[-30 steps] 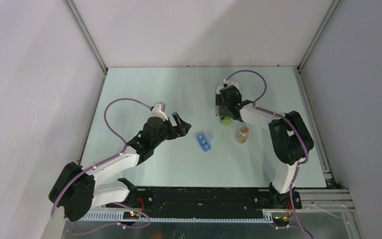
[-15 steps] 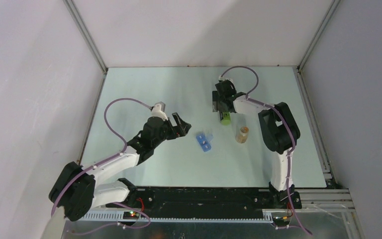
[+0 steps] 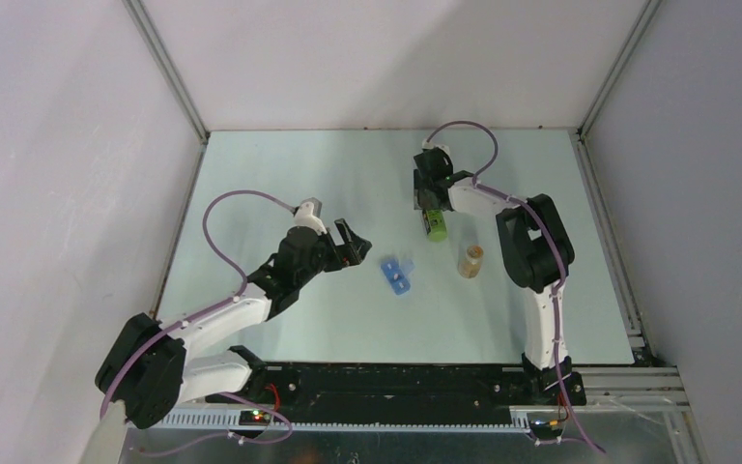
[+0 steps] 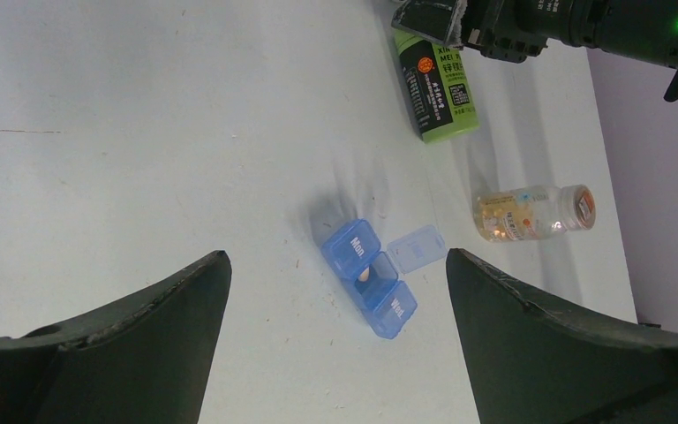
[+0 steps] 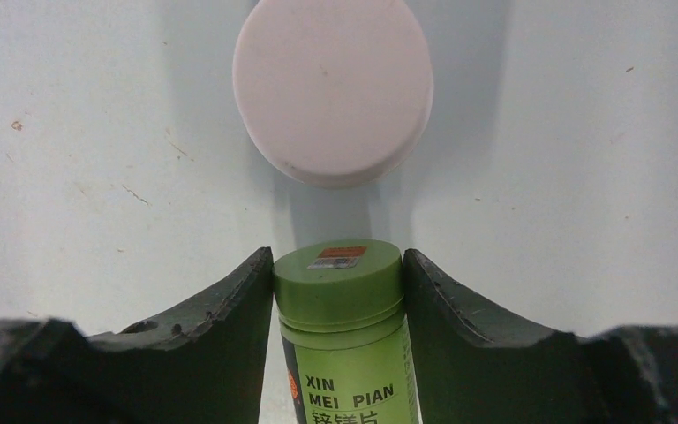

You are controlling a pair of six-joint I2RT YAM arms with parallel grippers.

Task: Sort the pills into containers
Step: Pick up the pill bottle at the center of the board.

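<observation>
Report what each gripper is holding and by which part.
The right gripper holds the green bottle at its cap end, one of its fingers on each side of the cap. The left gripper is open and holds nothing.

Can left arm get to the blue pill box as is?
Probably yes: the left tool is open, the pill box lies just ahead, nothing between them. The right tool, shut on the green bottle, sits aside.
</observation>
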